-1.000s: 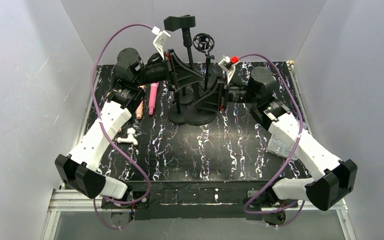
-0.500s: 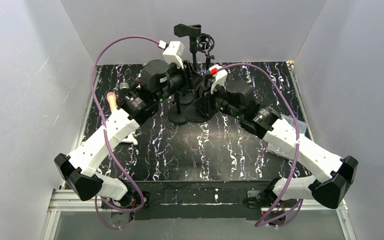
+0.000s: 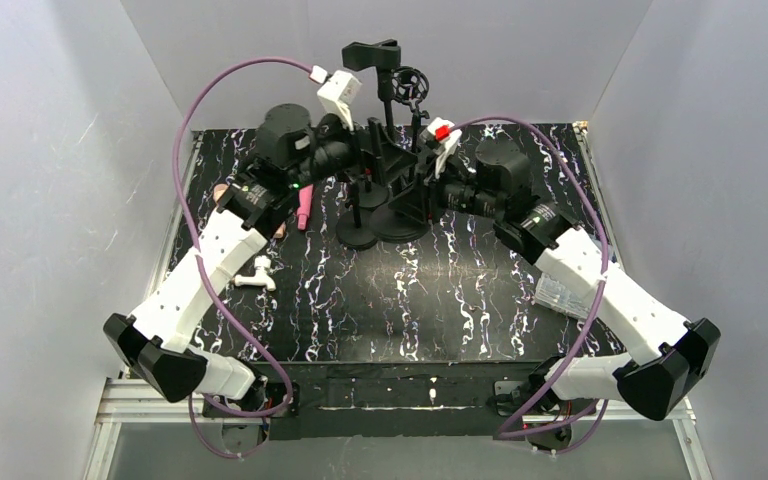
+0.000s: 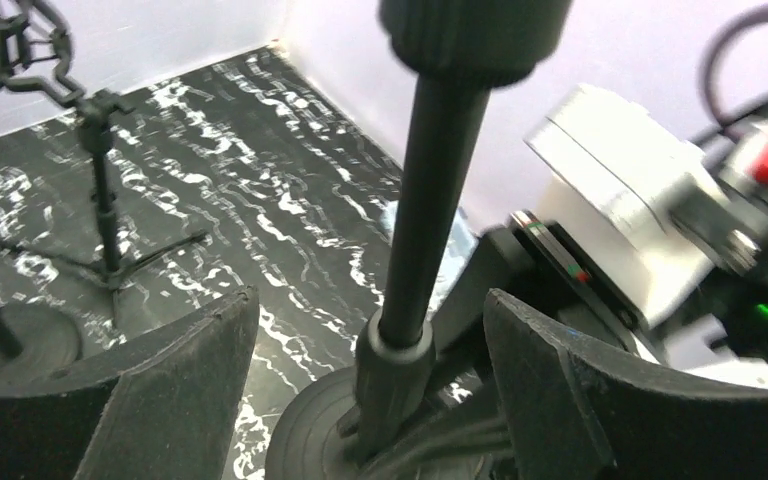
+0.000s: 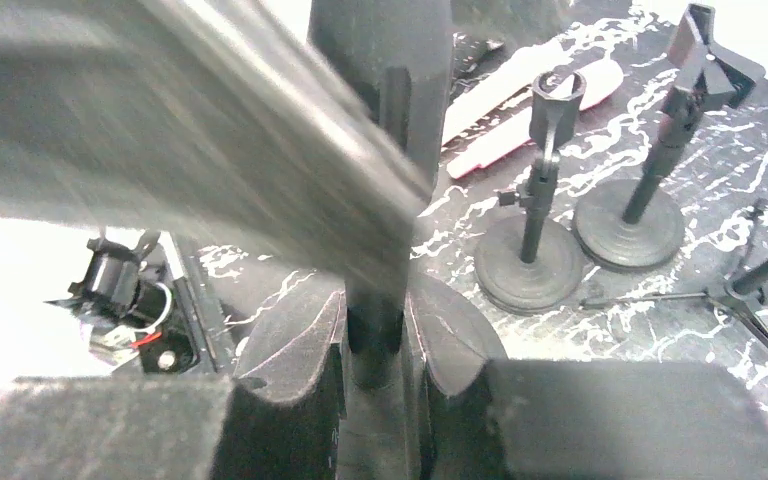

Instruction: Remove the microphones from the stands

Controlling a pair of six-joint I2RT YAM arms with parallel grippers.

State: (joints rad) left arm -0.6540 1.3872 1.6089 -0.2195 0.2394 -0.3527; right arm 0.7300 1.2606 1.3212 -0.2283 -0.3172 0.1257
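A tall black stand (image 3: 387,100) with an empty clip (image 3: 372,52) on top rises at the back centre. My left gripper (image 3: 368,165) is open; its fingers (image 4: 180,390) straddle the pole (image 4: 430,200) without touching, high above the round base (image 4: 300,440). From the other side my right gripper (image 3: 423,178) is shut on the same pole (image 5: 375,330), a little lower. A pink microphone (image 3: 303,205) lies flat on the table left of the stands, red-and-white in the right wrist view (image 5: 505,135). A beige one (image 3: 278,228) beside it is mostly hidden by my left arm.
Two shorter round-base stands (image 5: 535,240) (image 5: 650,190) and a tripod stand with a ring mount (image 3: 407,82) crowd the back centre. A small white part (image 3: 257,273) lies at the left, a clear plastic piece (image 3: 560,292) under my right arm. Walls enclose three sides.
My left gripper has opened after being shut half a second ago, and the left arm has shifted slightly left, uncovering the pink microphone. The right gripper stays shut on the pole.
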